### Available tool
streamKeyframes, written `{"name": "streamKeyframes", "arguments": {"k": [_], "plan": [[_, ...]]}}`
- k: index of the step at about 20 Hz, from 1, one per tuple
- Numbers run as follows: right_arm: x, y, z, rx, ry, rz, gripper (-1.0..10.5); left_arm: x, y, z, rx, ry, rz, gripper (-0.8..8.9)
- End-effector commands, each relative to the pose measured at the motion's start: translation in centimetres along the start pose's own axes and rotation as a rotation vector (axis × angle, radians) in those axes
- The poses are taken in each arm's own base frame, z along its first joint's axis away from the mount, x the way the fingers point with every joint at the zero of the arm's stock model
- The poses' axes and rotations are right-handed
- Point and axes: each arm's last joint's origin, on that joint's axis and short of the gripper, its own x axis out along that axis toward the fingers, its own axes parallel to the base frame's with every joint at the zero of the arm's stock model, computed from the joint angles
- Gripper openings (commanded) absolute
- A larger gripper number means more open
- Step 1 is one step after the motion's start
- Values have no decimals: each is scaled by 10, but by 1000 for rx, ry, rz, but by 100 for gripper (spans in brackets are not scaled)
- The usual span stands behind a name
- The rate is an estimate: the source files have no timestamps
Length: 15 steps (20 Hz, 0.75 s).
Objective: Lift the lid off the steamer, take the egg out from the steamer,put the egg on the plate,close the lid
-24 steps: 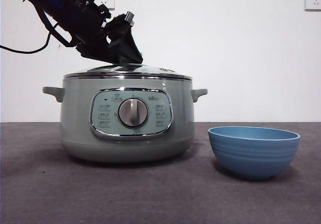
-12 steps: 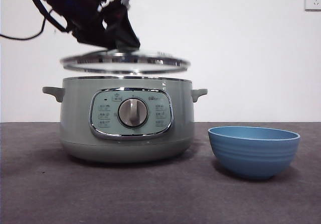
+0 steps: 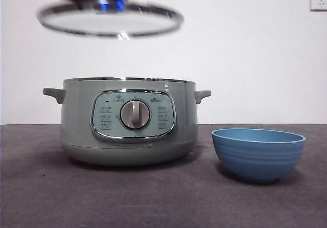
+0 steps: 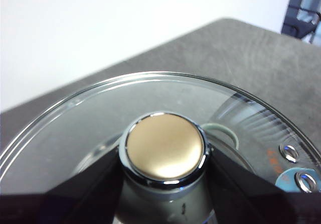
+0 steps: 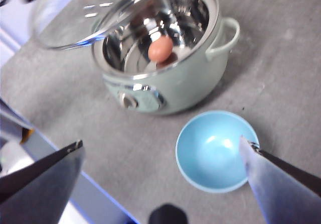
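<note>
One lid (image 3: 110,22), knob clamped by left gripper (image 4: 164,156), held above steamer (image 3: 129,120), exposing egg (image 5: 160,48) for open-jawed right gripper (image 5: 163,148) over plate (image 5: 216,151).

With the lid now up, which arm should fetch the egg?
Right, probably. The left tool is shut on the lid by its knob, while the right tool is open and looks down on the egg in the uncovered steamer.
</note>
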Motion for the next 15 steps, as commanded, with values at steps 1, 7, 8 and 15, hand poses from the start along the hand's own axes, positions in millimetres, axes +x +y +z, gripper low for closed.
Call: {"name": "streamKeyframes", "arguments": {"k": [1,7,8,15], "plan": [[7,-4,6,48,-10,6,626,-35,-5,16,12,-79,34,-8],[47,-7,22,52,16,86,626,-108,-16,17,2,-62,122,-8],[56,-7,26,58,21,99,626,-121,-18,16,-7,-62,141,-8],[128,19,67,-24,150,82,625,-196,-32,0,-99,-96,199,-9]]}}
